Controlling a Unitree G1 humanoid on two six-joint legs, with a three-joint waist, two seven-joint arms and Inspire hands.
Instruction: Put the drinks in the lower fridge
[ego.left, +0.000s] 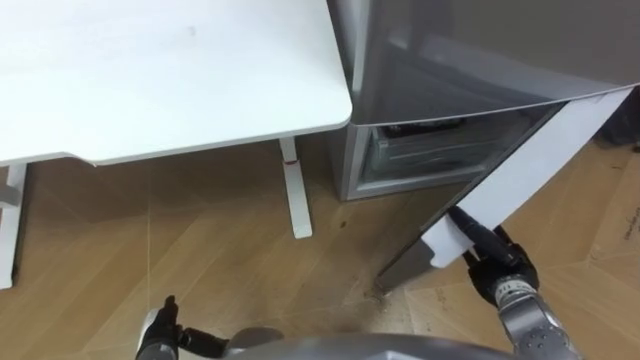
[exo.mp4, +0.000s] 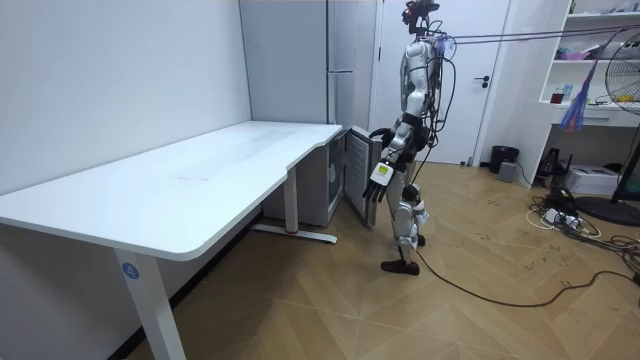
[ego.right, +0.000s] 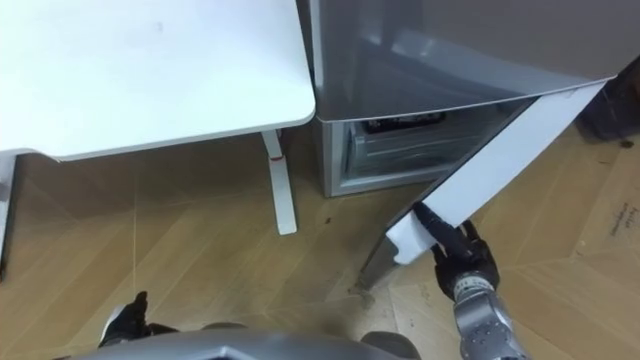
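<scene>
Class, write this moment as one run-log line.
stance: standing at tall grey metal fridge | white-lined lower door: open | right hand: on door's edge | left hand: low at side

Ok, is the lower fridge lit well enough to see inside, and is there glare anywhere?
Left eye view: the lower fridge interior is in shadow, drawers dim; the white table is bright; the right robot hand touching the fridge door is plainly lit. Room view: even light, no strong glare.
</scene>
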